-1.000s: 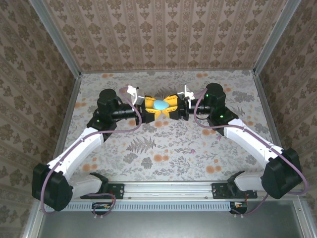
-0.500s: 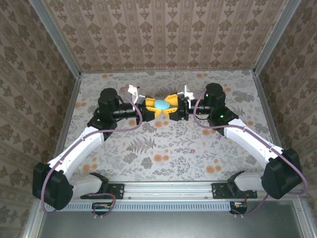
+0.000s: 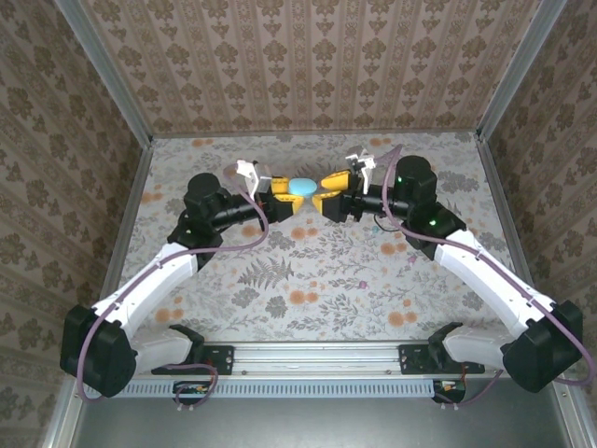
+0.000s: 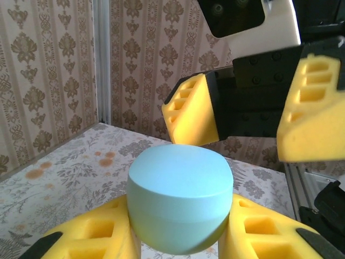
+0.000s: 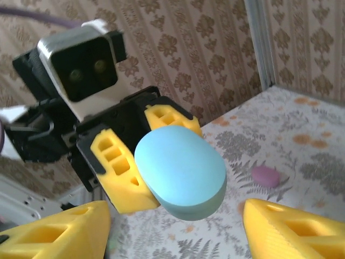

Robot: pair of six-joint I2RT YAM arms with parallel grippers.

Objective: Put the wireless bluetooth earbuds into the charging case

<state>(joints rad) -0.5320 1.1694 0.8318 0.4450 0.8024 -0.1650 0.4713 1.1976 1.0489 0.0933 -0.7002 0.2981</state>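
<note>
Blue charging case sat clamped in the left gripper; the right gripper stood open beside it.

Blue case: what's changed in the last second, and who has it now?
The right gripper opened, let go of the blue case and drew back a little to the right. The left gripper tightened on the case and carried it slightly toward the far wall. Unchanged: the case is still closed and held above the table by the left gripper.
</note>
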